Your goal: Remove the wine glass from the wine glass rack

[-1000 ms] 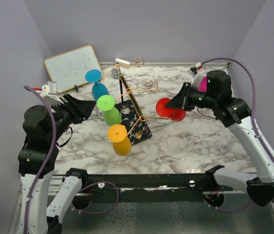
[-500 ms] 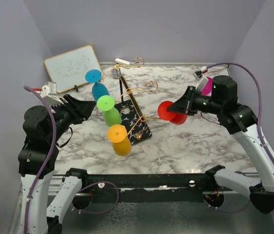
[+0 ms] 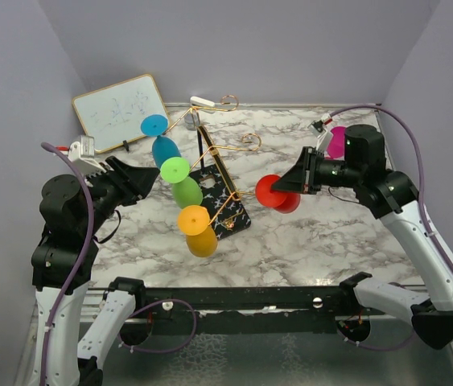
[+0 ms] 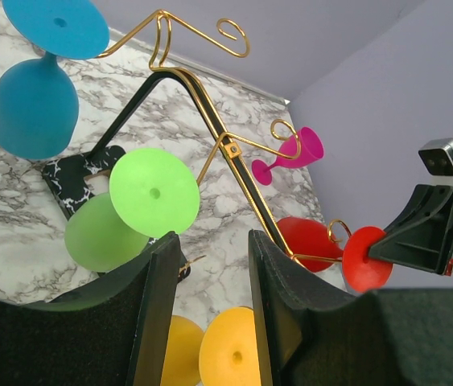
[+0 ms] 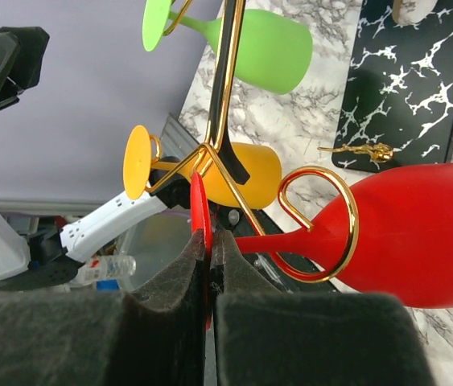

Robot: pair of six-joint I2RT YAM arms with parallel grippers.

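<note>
The gold wire wine glass rack (image 3: 214, 161) stands on its black speckled base (image 3: 230, 211) mid-table. Blue (image 3: 162, 145), green (image 3: 182, 183) and yellow (image 3: 199, 232) glasses hang on its left arms. My right gripper (image 3: 294, 183) is shut on the foot disc (image 5: 200, 211) of the red wine glass (image 3: 276, 193). The glass stem lies inside the scroll end (image 5: 323, 225) of a rack arm, and the bowl (image 5: 423, 233) hangs above the table. My left gripper (image 3: 150, 178) is open and empty, left of the green glass (image 4: 129, 211).
A framed whiteboard (image 3: 121, 111) leans at the back left. A magenta glass (image 3: 337, 143) stands on the table at the back right, behind my right arm. A small white object (image 3: 202, 101) sits at the back wall. The marble table (image 3: 315, 233) has a metal rim.
My right gripper, still holding the red glass, moved a little toward the front of the table. The left arm has not moved.
</note>
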